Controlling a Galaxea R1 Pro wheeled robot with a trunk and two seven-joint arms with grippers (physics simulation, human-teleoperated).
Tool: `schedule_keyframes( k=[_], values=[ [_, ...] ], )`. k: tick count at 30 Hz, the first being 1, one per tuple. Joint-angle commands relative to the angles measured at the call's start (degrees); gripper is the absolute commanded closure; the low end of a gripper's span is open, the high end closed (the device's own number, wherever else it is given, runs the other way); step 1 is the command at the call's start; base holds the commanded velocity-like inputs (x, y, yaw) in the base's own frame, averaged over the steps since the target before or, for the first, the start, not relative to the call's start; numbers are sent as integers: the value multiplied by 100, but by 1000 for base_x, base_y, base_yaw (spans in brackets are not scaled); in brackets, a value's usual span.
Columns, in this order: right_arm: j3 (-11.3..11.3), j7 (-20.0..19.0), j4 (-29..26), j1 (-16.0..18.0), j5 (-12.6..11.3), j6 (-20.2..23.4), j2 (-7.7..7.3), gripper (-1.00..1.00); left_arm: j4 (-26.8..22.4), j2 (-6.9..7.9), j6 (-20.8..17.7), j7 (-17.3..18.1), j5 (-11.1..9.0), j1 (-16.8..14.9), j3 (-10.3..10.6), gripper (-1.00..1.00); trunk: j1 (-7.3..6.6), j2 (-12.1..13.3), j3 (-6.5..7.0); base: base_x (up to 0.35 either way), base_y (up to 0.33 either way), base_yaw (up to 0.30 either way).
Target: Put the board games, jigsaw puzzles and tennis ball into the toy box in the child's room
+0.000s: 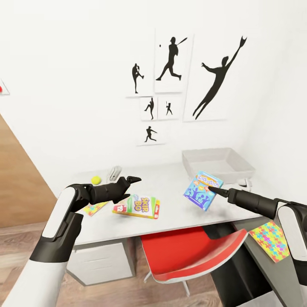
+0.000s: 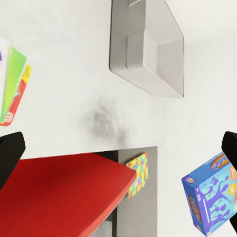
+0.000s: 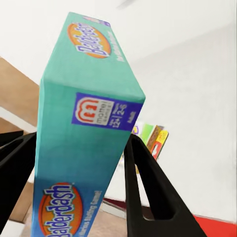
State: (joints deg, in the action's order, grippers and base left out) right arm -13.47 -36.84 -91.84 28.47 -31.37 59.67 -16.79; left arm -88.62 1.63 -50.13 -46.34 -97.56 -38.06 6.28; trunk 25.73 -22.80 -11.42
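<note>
Rectangular glossy Balderdash box (image 3: 84,133), right end effector (image 3: 79,192) clamped

The board game (image 1: 204,190) held up is blue and teal with an orange logo. The second game (image 1: 137,207) is green, yellow and red. The ball (image 1: 96,180) is yellow-green, the chair (image 1: 192,253) red, the box (image 1: 217,164) grey, the surface (image 1: 170,187) pale grey, and both puzzles (image 1: 270,239) multicoloured.

White arm shells (image 1: 57,213), black joints (tapered black fingers (image 3: 148,197)).
</note>
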Motion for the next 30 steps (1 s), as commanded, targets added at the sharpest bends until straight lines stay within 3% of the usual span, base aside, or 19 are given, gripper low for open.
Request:
schedule_keyframes(
  k=[1,16,30],
  values=[
    [-7,-43,0,5,-1,33,0,100,-6,3,6,-60,-51,-5,4,-100,6,-12,-11,199,-218,1],
    [1,-43,0,3,-1,33,3,100,-6,4,12,-60,-52,0,-2,-100,6,-12,-11,64,-66,18],
    [7,-43,0,9,-1,33,17,100,-6,4,12,-55,-44,8,-4,-100,6,-12,-11,67,-53,221]
  ],
)
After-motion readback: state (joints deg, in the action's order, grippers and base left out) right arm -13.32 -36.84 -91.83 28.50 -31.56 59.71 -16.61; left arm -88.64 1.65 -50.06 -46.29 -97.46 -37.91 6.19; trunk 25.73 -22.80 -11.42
